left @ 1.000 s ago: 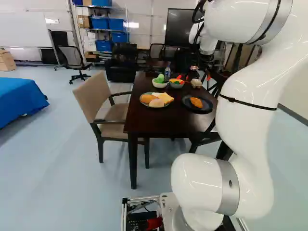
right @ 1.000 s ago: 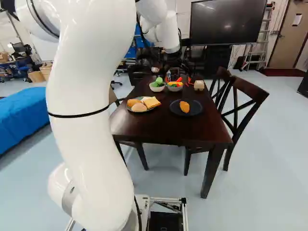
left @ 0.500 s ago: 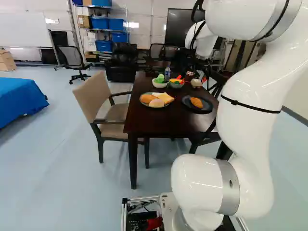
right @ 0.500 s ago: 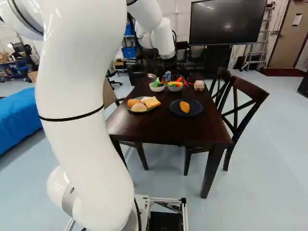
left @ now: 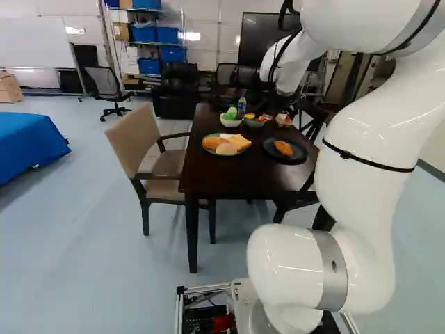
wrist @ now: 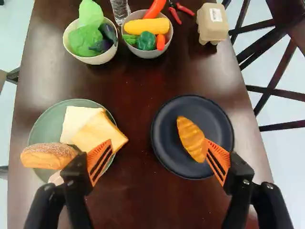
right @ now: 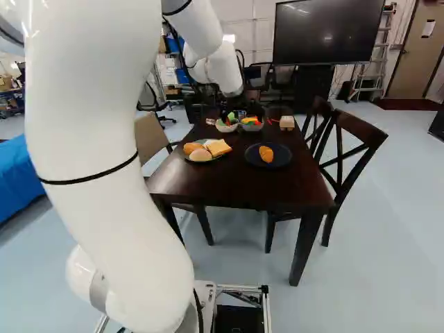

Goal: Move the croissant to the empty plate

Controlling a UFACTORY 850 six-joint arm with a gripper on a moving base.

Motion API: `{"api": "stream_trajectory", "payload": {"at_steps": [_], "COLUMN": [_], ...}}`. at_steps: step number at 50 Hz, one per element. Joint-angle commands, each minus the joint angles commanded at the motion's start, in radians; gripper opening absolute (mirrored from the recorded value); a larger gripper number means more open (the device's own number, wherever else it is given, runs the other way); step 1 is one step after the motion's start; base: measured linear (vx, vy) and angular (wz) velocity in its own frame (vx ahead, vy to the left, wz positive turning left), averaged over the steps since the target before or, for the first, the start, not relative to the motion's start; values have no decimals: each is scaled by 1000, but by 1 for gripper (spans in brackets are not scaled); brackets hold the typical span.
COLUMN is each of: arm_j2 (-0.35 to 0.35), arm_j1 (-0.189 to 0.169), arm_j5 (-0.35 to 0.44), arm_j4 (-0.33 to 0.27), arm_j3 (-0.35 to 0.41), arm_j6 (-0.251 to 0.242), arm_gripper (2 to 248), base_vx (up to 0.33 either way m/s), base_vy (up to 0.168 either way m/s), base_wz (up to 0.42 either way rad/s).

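So the croissant (wrist: 187, 133) is sitting on the dark plate (wrist: 166, 129), and the gripper (right: 239, 107) isn't holding anything: in the wrist view its two orange-padded fingers are spread wide apart. One fingertip overlaps the edge of the croissant in that view (can't tell how high above it the finger is, tbh). Right beside the dark plate on the brown table (wrist: 138, 195) there's a green plate (wrist: 51, 119) with a white bread slice (wrist: 75, 119), a yellowish slice (wrist: 97, 133) partly on top of it, and a seeded roll (wrist: 45, 155) poking over the rim. The other finger blocks some of that plate. Past the plates you've got a bowl of leafy greens (wrist: 97, 59) next to a bowl with corn and a carrot (wrist: 150, 54), a clear bottle (wrist: 120, 9) just behind them, then red-handled pliers (wrist: 175, 16) and a little egg carton (wrist: 211, 31). Two dark wooden chairs stand along the table's side at the right of the right base view.
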Motion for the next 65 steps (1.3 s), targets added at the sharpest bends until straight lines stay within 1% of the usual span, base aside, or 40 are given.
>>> {"api": "stream_trajectory", "payload": {"at_steps": [19,65], "arm_j2": [82,82], "arm_j1": [47,47], "arm_j5": [218,218], "arm_j4": [9,9], "arm_j3": [189,189], "arm_j6": [5,5], "arm_gripper": [247,247], "base_vx": [0,0], "base_vy": [0,0], "base_wz": [0,0]}}
